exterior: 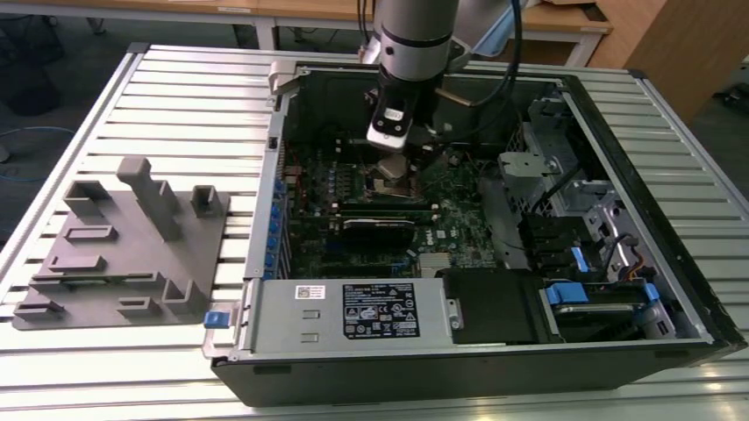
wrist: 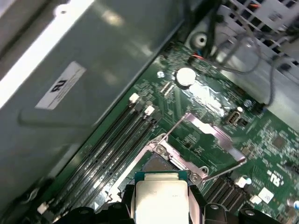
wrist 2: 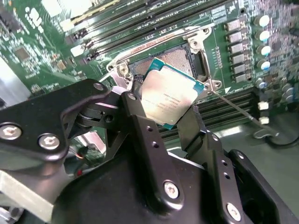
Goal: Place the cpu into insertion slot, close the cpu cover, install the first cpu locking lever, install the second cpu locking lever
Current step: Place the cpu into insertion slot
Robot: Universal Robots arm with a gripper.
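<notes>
Black gripper (wrist 2: pixel 163 111) clamped narrow on cpu (wrist 2: pixel 171 93) edges, just above insertion slot (wrist 2: pixel 179 58); cpu cover (wrist: pixel 213 133) open.

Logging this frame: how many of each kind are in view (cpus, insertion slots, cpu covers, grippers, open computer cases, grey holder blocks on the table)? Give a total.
cpu: 1
insertion slot: 1
cpu cover: 1
gripper: 1
computer case: 1
grey holder block: 1
Total: 6
</notes>
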